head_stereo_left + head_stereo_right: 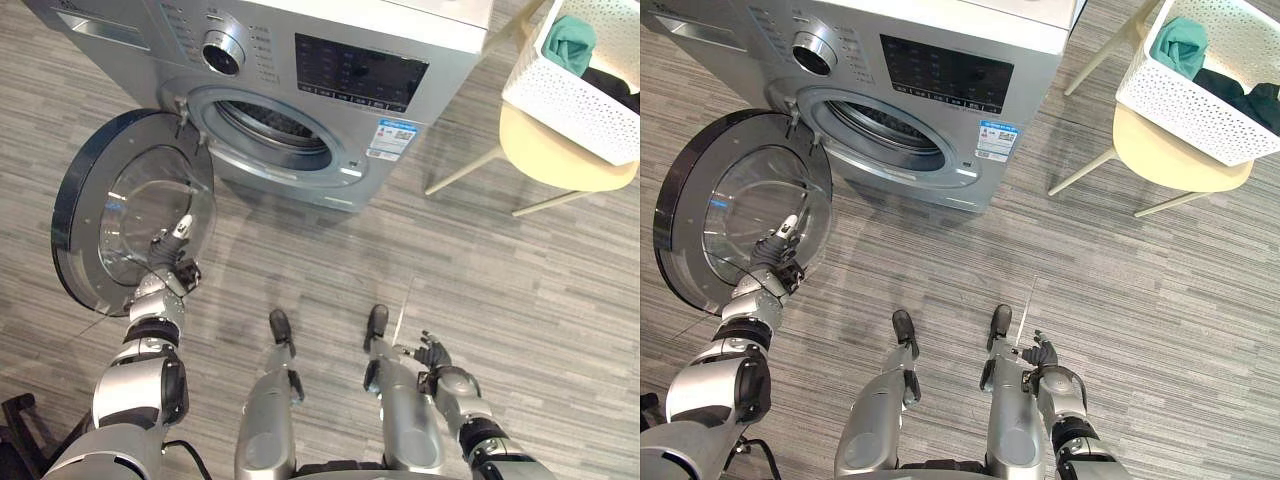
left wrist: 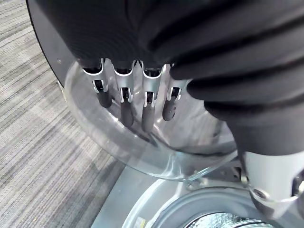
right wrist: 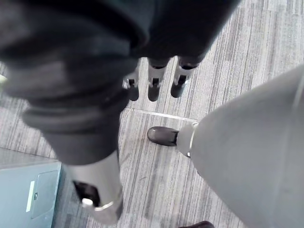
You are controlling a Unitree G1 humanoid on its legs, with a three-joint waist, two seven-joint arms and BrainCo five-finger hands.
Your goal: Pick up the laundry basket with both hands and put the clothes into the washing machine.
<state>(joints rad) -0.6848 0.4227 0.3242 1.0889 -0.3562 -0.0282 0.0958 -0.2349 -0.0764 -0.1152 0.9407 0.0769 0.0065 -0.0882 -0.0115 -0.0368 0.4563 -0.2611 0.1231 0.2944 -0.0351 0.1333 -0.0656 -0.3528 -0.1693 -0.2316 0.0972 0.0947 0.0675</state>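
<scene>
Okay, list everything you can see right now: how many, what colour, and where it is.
washing machine: one, silver-grey, ahead on the robot's left
door: one, round, dark rim with clear glass, swung open on the machine's left
laundry basket: one, white and perforated, on the chair at upper right
clothes: at least two pieces, teal and dark, inside the basket
chair: one, cream seat with pale legs, right of the machine
floor: grey wood-grain planks
left hand: fingers straight, at the door's glass
right hand: fingers relaxed, low at the robot's right side, holding nothing
</scene>
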